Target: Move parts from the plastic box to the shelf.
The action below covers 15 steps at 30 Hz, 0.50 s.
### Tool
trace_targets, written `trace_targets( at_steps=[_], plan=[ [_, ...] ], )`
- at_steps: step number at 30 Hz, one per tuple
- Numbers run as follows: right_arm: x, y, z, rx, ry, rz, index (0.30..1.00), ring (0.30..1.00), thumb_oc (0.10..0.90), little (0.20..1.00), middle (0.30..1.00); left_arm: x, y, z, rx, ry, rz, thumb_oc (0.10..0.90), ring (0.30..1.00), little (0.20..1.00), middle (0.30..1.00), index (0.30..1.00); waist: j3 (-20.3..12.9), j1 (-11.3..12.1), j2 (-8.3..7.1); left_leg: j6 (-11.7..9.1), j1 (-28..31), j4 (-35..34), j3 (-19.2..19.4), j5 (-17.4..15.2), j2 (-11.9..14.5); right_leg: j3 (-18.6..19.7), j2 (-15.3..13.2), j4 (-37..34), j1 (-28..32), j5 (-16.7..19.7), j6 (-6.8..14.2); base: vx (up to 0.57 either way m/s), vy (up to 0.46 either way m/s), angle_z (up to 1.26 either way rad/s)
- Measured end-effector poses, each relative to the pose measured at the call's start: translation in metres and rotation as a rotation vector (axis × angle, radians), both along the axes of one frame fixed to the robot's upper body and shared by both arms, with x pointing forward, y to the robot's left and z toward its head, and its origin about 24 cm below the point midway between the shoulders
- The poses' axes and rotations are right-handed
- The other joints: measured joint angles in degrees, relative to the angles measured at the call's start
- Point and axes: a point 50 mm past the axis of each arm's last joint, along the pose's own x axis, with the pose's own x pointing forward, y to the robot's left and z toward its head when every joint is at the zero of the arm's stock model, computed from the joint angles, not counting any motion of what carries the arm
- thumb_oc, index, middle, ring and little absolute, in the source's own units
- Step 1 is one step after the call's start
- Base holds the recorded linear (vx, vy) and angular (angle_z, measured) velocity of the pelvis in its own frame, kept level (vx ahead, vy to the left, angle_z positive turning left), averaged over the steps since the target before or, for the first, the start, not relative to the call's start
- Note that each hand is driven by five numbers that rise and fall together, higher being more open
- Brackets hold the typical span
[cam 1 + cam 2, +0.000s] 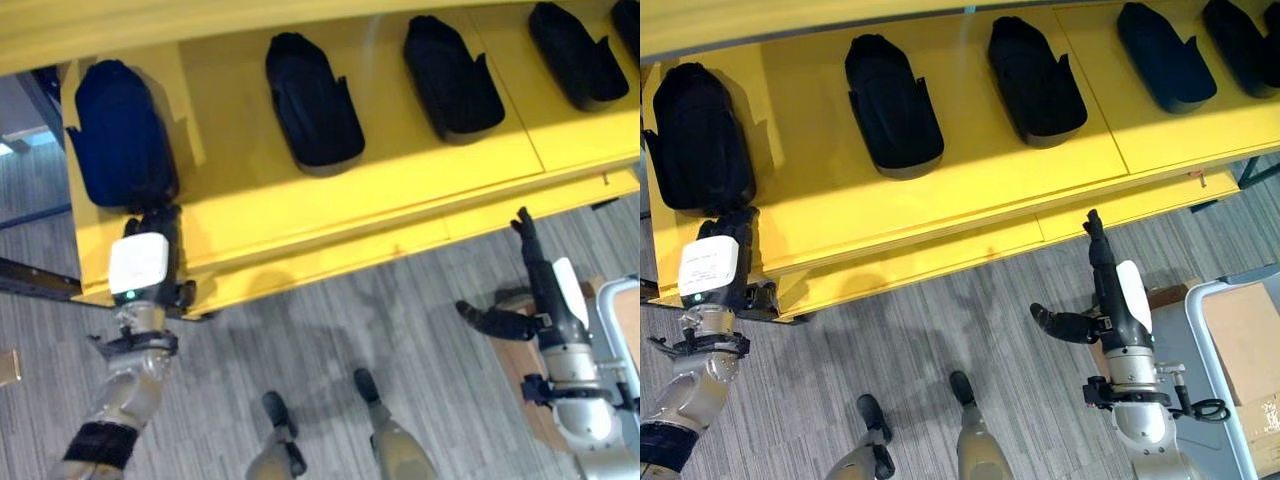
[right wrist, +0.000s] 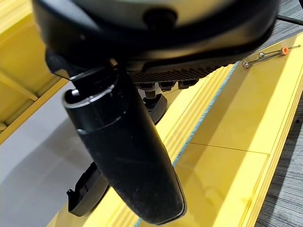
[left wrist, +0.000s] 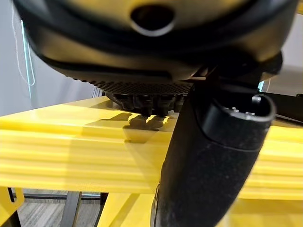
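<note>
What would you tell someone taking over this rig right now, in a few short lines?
Left hand: at the yellow shelf's left end, fingers against the leftmost black part; they are open and do not grip it.
Right hand: open and empty, fingers straight, over the floor just before the shelf's front edge.
Parts: five black parts lie in a row on the shelf; the next one along and the others lie clear of both hands.
Done: those five are on the shelf.
Left: fetch any parts that remain in the plastic box.
</note>
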Motion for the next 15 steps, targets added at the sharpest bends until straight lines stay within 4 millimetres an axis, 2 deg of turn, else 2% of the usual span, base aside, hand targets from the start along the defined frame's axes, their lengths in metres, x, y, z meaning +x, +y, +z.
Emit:
trace_targets(
  at_steps=[11,15],
  plan=[
    [0.000,0.000,0.000,-0.003,0.000,0.002,1.000,1.000,0.900,1.000,1.000,0.001,-0.003,0.000,-0.004,-0.002,-0.010,0.900,1.000,1.000,1.000,1.000,0.1,0.1,0.09,0.0,-0.2,0.0,0.1,0.0,0.0,0.0,0.0,0.0,-0.2,0.0,0.0,0.00,0.000,0.00],
    [0.001,0.000,0.001,-0.004,-0.005,0.004,1.000,1.000,0.900,1.000,1.000,0.001,-0.022,-0.004,-0.080,-0.031,-0.070,0.900,1.000,1.000,1.000,1.000,0.5,0.6,0.12,0.0,-0.3,0.0,0.0,0.0,0.0,-0.1,0.0,0.0,-0.2,0.0,0.0,-0.02,-0.020,0.01]
  ],
)
